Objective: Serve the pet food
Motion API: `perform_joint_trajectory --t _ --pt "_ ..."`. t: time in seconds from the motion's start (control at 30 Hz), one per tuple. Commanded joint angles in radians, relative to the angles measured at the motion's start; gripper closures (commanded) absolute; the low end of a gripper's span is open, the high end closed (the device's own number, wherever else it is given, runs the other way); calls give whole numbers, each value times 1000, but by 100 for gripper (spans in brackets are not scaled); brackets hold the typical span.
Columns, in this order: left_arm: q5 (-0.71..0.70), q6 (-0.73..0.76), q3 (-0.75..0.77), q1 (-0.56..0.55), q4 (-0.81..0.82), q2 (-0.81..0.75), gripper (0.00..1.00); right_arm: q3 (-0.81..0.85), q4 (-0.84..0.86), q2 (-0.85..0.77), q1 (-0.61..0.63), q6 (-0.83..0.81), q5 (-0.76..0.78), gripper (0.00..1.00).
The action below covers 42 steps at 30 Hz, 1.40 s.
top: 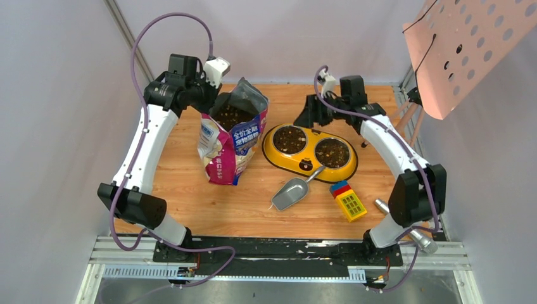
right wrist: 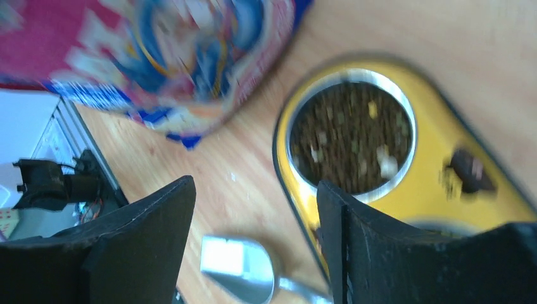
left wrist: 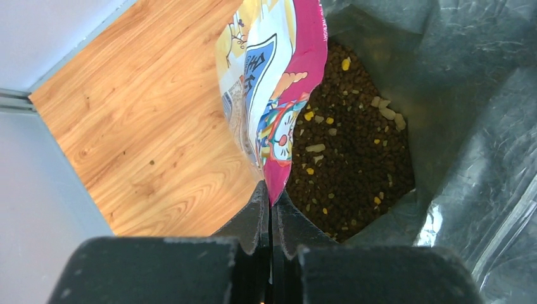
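Observation:
The blue-and-magenta cat food bag (top: pixel 233 139) stands open at the table's middle left, with pet food (top: pixel 231 117) inside. My left gripper (top: pixel 212 95) is at its top edge. In the left wrist view that gripper (left wrist: pixel 271 193) is shut on the bag's magenta rim (left wrist: pixel 278 95), beside the brown kibble (left wrist: pixel 354 152). The yellow double-bowl feeder (top: pixel 310 154) has kibble in both bowls. My right gripper (top: pixel 313 111) hovers behind the feeder. In the blurred right wrist view it (right wrist: pixel 253 183) is open and holds nothing, above the table between the bag (right wrist: pixel 177 57) and a filled bowl (right wrist: pixel 351 136).
A grey metal scoop (top: pixel 290 194) lies in front of the feeder, its handle leaning on the feeder's edge. A coloured block toy (top: pixel 348 201) and a metal cylinder (top: pixel 382 206) lie at the front right. A pink perforated panel (top: pixel 468 44) hangs at the upper right.

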Motion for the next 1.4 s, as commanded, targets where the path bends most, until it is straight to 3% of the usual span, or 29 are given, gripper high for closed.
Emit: perform_joint_trajectory --t 0.0,0.13,0.33,0.57,0.7,0.8,0.83,0.87,0.9,0.93,0.97,1.1,1.2,1.37 --pt "120 -52 29 -4 104 -72 100 262 130 106 57 -61 -64 28" --pt "168 -96 78 -5 129 -25 100 469 140 227 109 -82 -73 28" --pt "210 -154 169 -5 172 63 100 635 169 369 181 -91 -80 25" --pt "246 -193 246 -6 192 156 100 750 179 508 243 -65 98 26" --pt "280 -216 262 -9 201 179 100 776 196 524 263 35 199 37" --pt "299 -221 269 -16 209 195 100 765 196 514 282 137 357 58" --pt "309 -222 285 -16 208 199 96 758 195 509 287 173 396 67" --pt "312 -226 298 -18 201 207 82 751 190 505 288 214 423 77" --pt "305 -232 327 -18 194 207 57 747 180 501 290 250 438 86" --pt "284 -249 339 -19 198 192 49 742 176 496 290 277 443 91" --pt "274 -253 345 -19 220 175 36 736 172 490 291 297 442 92" --pt "206 -244 164 -19 403 -54 12 718 166 474 296 344 439 94" --pt "178 -216 19 -30 411 -248 9 719 161 472 297 390 463 97" --pt "211 -230 -193 -36 163 -418 9 738 159 480 309 412 483 98"
